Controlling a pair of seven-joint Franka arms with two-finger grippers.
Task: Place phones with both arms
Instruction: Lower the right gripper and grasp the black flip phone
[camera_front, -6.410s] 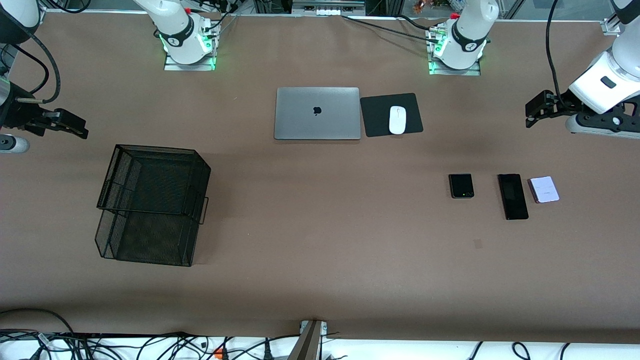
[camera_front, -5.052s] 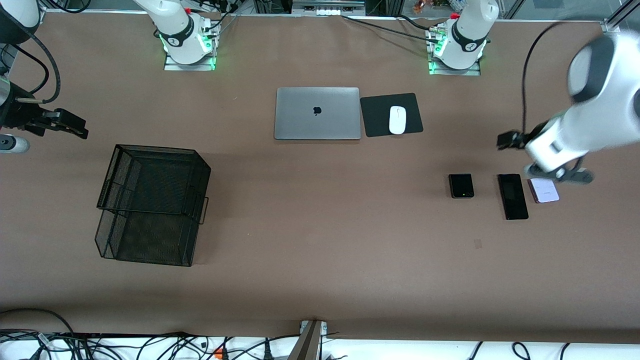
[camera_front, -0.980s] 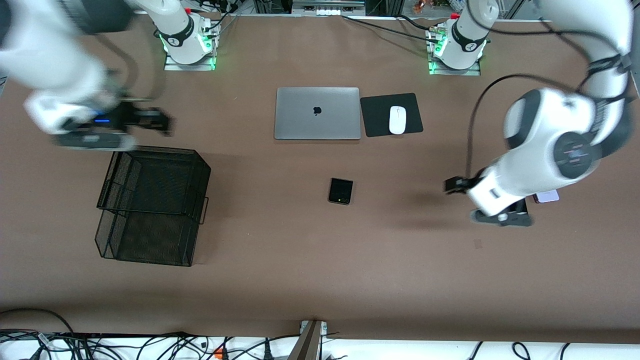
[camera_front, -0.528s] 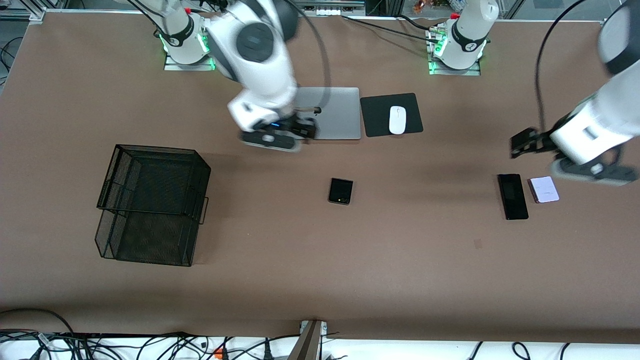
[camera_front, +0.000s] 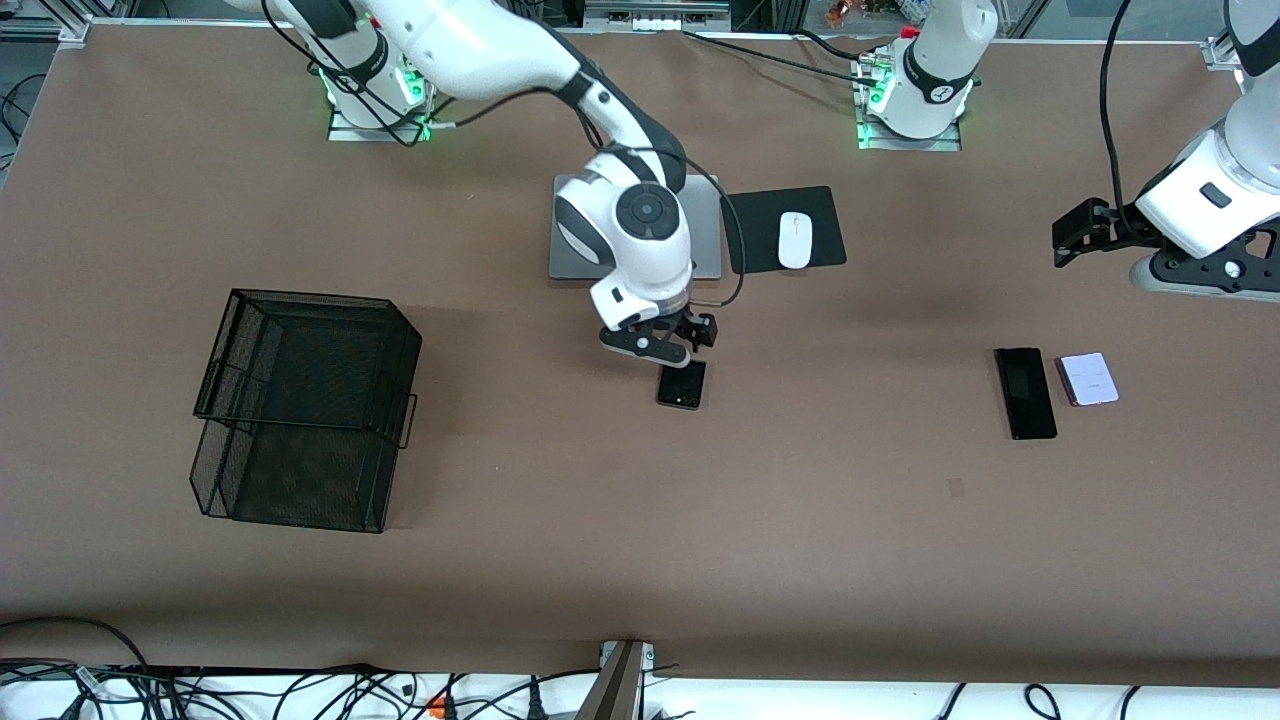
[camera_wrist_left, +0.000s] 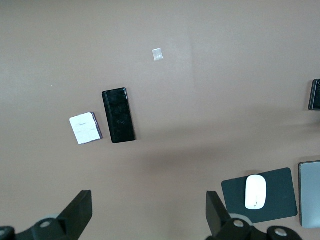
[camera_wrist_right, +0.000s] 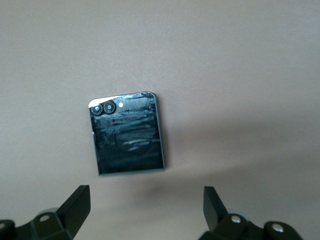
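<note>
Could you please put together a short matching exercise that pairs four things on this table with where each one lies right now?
Things:
1. small black phone
2. long black phone
3. mouse
4. right end effector

Places:
A. on the dark pad
B. beside the white phone
C. mid-table, nearer the front camera than the laptop
D. open, over the small black phone

Pairs: 1-C, 2-B, 3-A, 4-D

High front camera, two downward wrist cameras
</note>
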